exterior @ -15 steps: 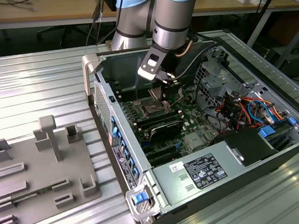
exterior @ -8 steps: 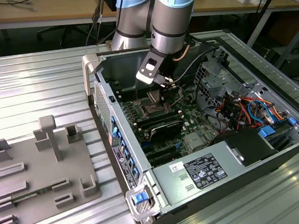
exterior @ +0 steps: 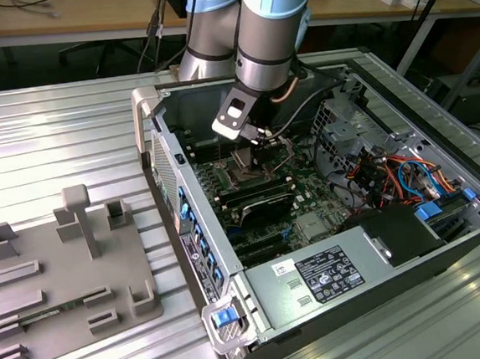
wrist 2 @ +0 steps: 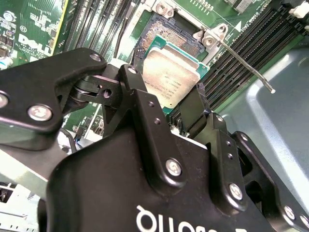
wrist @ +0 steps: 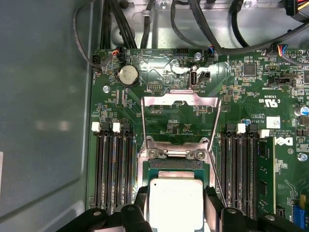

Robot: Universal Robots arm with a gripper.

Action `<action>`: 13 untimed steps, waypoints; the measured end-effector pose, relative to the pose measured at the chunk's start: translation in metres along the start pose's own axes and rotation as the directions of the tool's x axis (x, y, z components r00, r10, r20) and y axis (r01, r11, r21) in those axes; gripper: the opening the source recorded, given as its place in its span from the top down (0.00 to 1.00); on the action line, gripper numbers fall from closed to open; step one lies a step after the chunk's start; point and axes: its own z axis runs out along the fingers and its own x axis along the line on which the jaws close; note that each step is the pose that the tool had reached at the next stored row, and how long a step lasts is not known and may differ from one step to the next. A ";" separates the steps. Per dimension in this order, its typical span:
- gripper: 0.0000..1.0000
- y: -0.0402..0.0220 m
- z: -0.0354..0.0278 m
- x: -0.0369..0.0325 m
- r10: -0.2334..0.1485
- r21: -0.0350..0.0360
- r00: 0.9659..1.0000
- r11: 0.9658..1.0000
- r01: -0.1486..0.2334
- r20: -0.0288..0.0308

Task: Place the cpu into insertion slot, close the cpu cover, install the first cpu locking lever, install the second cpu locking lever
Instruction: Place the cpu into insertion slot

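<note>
Gripper: black, two fingers clamped on opposite edges of the cpu; reaches down into the computer case in the exterior view
Cpu position: silvery-grey top up, directly over the socket; sits tilted in the second wrist view, one corner higher; cannot tell whether it touches the socket
Cpu cover: swung open, standing up from its hinge at the socket's far edge; motherboard visible through its open centre
Locking lever: thin metal rod, released, angled up and away from the socket corner
Socket: contact field partly exposed beyond the cpu's edge in both wrist views
Memory slots: black rows flanking the socket on both sides
Coin cell: round, silver, on the board beyond the cover
Power supply: grey box with white label, near end of the case
Fixture tray: grey moulded plate on the ribbed metal table, at the exterior view's left, apart from the case
</note>
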 end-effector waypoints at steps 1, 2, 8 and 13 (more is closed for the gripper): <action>0.45 -0.0001 0.0002 0.0000 0.000 0.000 1.000 1.000 0.000 0.000; 0.45 -0.0001 0.0003 0.0000 0.000 0.000 1.000 1.000 0.000 0.000; 0.45 -0.0001 0.0003 0.0000 0.000 0.000 1.000 1.000 0.000 0.000; 0.45 -0.0002 0.0007 0.0001 0.000 0.000 1.000 1.000 0.000 0.006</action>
